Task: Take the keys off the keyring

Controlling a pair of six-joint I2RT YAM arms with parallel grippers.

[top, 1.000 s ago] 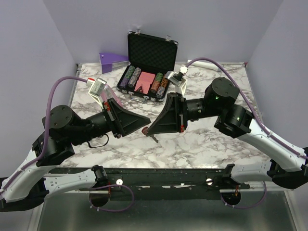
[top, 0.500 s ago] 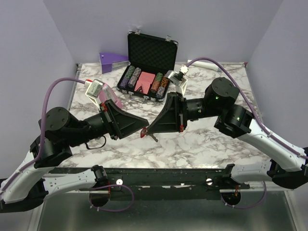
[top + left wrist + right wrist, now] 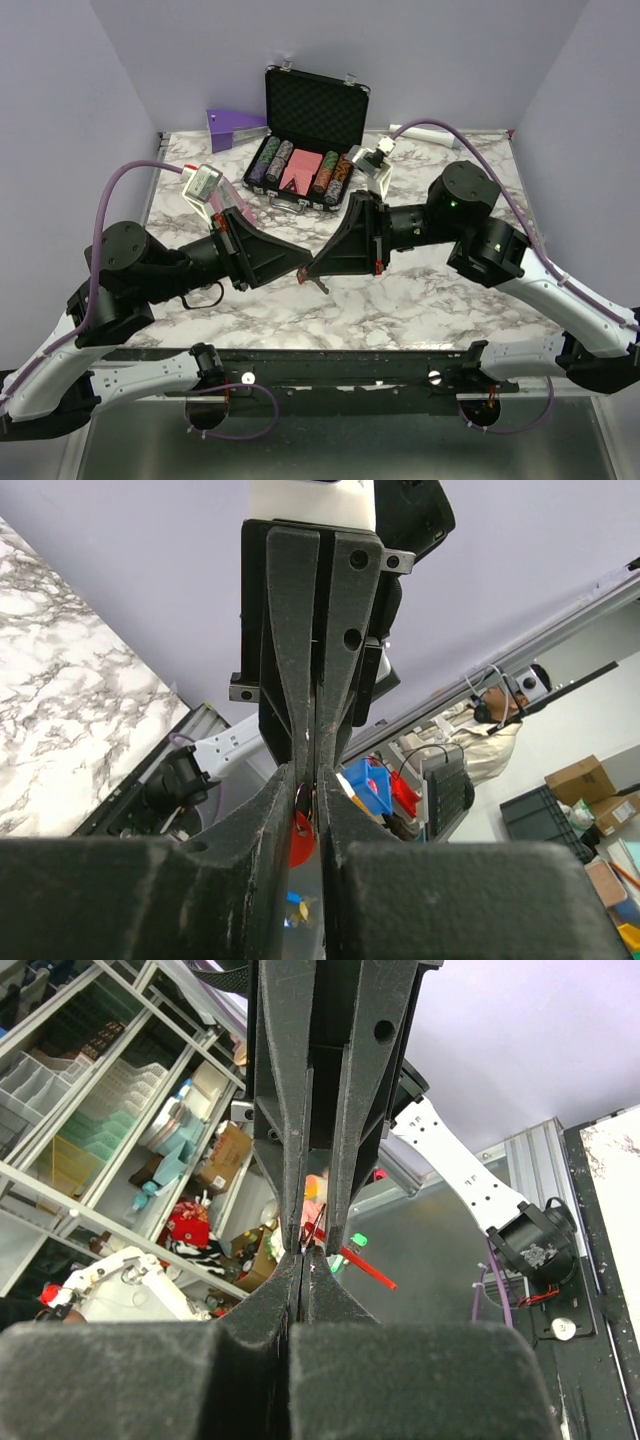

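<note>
Just in front of the open chip case (image 3: 312,125), above the marbled worktop (image 3: 430,300): left gripper (image 3: 299,270) and right gripper (image 3: 314,272), tip to tip. By the nearly closed fingers of the left: the red keyring (image 3: 299,838). Fingers of the right pressed together at the tips; the keyring sits between them. On the side away from the case, hanging below the meeting point: a thin grey sliver of the keys (image 3: 320,287). Left of the case, a purple wedge (image 3: 235,124).
</note>
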